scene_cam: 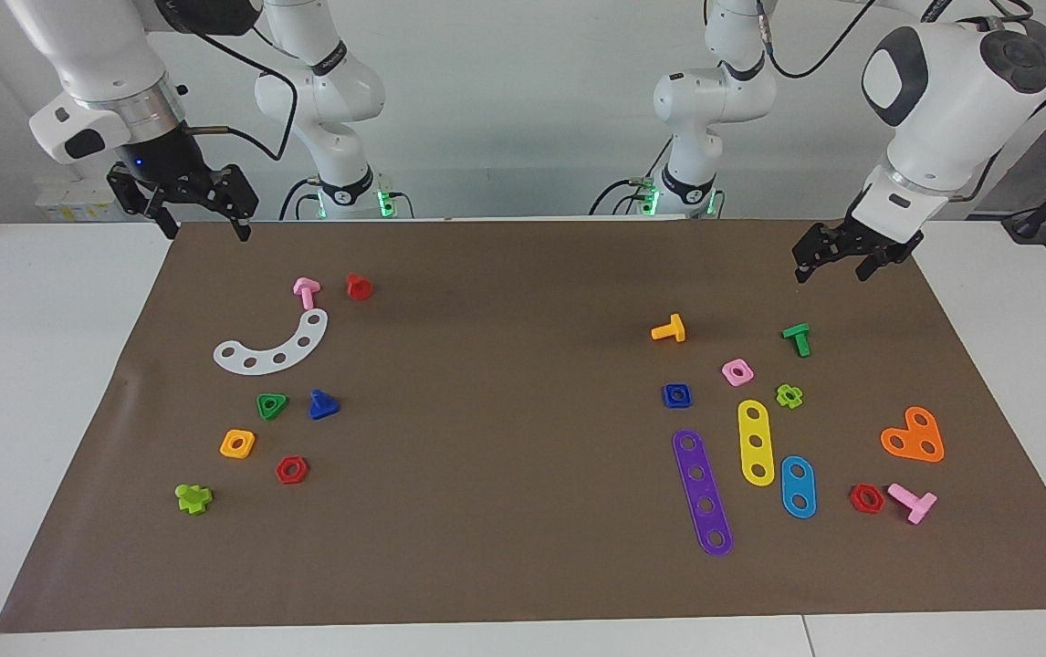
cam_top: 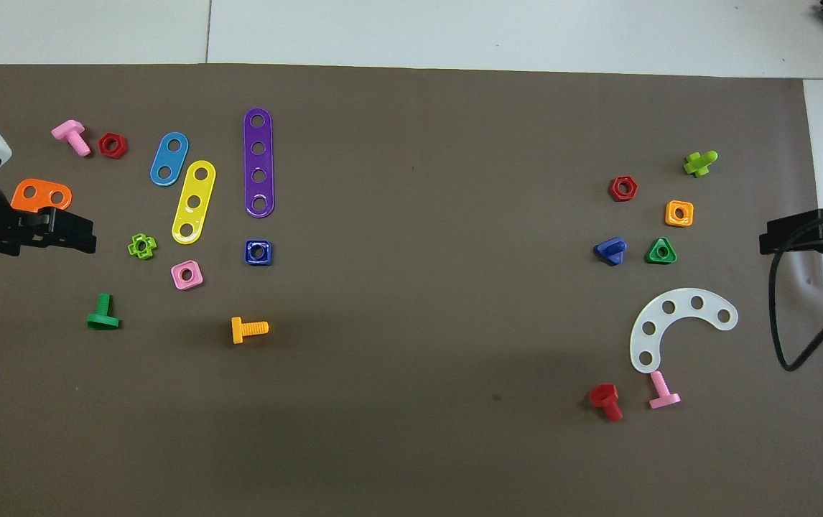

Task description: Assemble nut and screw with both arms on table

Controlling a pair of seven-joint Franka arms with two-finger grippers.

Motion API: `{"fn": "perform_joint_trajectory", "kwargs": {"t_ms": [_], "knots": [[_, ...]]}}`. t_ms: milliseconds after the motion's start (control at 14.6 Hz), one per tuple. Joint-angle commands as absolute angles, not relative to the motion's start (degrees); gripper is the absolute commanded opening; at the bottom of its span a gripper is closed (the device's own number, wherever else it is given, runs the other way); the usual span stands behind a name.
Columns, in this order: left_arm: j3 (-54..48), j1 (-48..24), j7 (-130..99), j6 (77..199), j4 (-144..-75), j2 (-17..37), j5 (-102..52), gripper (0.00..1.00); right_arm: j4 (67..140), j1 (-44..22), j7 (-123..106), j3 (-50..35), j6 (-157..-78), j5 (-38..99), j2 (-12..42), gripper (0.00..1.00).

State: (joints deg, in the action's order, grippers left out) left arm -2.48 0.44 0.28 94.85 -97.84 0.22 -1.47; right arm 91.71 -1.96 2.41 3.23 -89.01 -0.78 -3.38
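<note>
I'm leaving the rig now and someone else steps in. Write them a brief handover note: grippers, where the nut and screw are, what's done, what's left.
Left gripper: open, empty, raised over the brown mat's edge at the left arm's end.
Right gripper: open, empty, raised over the mat's edge at the right arm's end.
Dark-blue square plastic nut: flat on the mat, left arm's end, beside the purple four-hole strip.
Dark-blue triangular-head plastic screw: on the mat, right arm's end, beside the green triangular nut.
Done: nothing; both parts lie untouched.
Left: pick up each part, bring them together, thread them.
</note>
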Motion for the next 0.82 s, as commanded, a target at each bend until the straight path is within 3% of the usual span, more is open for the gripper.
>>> {"fn": "perform_joint_trajectory", "kwargs": {"t_ms": [0, 479, 753], "knots": [[-2.37, 0.61, 0.79, 96.06, -100.02, -1.58, -1.76, 1.00, 92.63, -1.32, 1.14, 3.08, -90.09, -0.26, -3.87, 1.00], [-2.29, 1.14, 0.79, 95.97, -100.02, -1.58, -1.76, 1.00, 93.95, -2.02, 1.39, 2.90, -91.04, -0.09, -5.01, 1.00], [-2.37, 0.97, 0.97, 96.41, -99.76, -1.58, -1.76, 1.00, 95.36, -2.11, 1.50, 2.81, -97.44, 0.44, -0.28, 1.00]]}}
